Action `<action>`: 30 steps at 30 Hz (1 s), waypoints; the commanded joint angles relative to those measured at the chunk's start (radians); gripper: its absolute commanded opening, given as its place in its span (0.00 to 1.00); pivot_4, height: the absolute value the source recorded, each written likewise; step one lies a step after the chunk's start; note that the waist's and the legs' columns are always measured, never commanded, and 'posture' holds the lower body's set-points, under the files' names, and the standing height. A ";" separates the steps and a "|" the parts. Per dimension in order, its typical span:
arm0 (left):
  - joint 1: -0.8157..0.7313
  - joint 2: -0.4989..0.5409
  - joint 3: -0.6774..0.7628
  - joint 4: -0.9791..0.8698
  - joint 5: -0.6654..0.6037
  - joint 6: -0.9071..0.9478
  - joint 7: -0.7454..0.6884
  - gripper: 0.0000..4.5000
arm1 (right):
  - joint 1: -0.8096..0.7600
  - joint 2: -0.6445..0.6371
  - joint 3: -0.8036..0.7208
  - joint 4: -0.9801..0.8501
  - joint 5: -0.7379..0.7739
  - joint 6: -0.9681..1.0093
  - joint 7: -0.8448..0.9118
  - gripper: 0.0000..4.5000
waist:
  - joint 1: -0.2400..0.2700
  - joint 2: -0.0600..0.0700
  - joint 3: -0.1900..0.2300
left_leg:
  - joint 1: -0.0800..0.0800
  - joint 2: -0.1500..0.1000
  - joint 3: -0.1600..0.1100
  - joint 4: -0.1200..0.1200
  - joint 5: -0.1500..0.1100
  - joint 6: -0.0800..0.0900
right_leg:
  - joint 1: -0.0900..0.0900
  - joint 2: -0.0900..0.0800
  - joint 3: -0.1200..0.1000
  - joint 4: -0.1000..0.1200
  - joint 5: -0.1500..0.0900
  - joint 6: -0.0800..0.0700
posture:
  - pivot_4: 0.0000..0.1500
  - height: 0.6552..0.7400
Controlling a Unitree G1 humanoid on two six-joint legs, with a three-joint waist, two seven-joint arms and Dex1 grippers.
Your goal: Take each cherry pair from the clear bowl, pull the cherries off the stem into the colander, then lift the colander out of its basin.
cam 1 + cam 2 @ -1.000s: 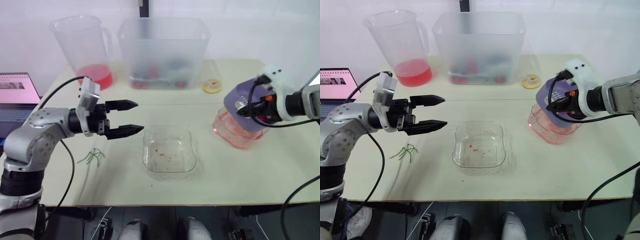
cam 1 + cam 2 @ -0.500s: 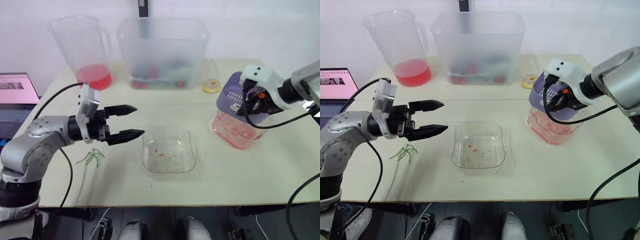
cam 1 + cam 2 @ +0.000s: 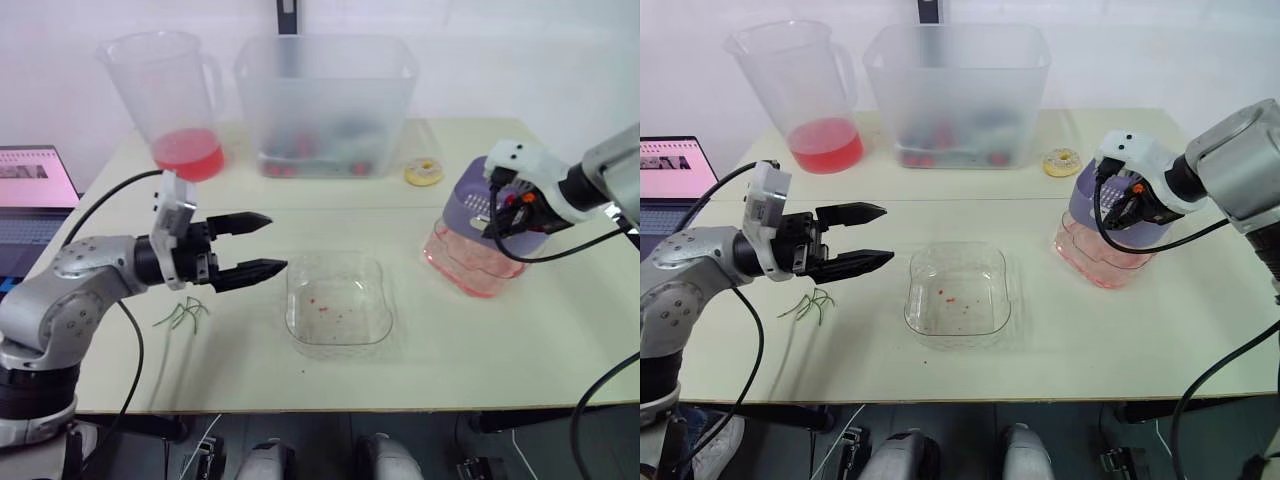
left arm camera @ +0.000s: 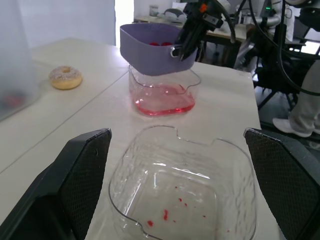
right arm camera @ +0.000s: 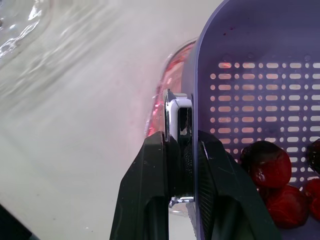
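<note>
Left gripper [image 3: 275, 242] hangs over the beige table [image 3: 450, 340] with its two black fingers spread wide. A little heap of thin green cherry stems [image 3: 182, 314] lies just under its wrist. The clear square plastic bowl [image 3: 337, 300] sits right off its fingertips, with red specks on the bottom. Over on the right, the right gripper [image 3: 505, 210] is pinching the rim of the purple perforated plastic colander [image 3: 472, 203]. There are dark red cherries [image 5: 265, 165] inside it. The colander is held over the clear basin of pink liquid [image 3: 470, 265], which sits directly below that gripper.
</note>
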 commanded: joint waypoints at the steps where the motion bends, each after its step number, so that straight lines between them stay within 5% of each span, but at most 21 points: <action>1: 0.015 0.022 0.059 -0.053 -0.030 0.004 0.023 1.00 | -0.087 0.065 -0.017 0.075 -0.071 -0.111 0.026 0.05 | -0.007 0.000 0.000 | 0.000 0.000 0.000 0.000 0.000 0.000 | 0.000 0.000 0.000 0.000 0.000 0.000 | 1.00 0.39; 15: 0.172 0.041 0.181 -0.198 -0.113 0.021 0.141 1.00 | -0.159 0.500 0.017 0.437 -0.220 -0.459 0.067 0.05 | -0.016 0.000 0.000 | -0.001 0.000 -0.001 0.000 0.000 -0.001 | 0.000 0.000 -0.001 0.000 0.000 0.000 | 1.00 0.39; 26: 0.224 0.078 0.226 -0.250 -0.177 0.042 0.210 1.00 | -0.035 0.586 -0.010 0.500 -0.262 -0.603 0.071 0.05 | -0.023 0.000 0.000 | 0.000 0.000 -0.001 0.000 0.000 -0.001 | 0.000 0.000 -0.001 0.000 0.000 0.000 | 1.00 0.39; 30: 0.218 0.085 0.199 -0.249 -0.168 0.037 0.223 1.00 | -0.023 0.588 -0.024 0.516 -0.286 -0.636 0.056 0.44 | -0.023 0.000 0.000 | 0.000 0.000 -0.001 0.000 0.000 -0.001 | 0.000 0.000 -0.001 0.000 0.000 0.000 | 1.00 0.39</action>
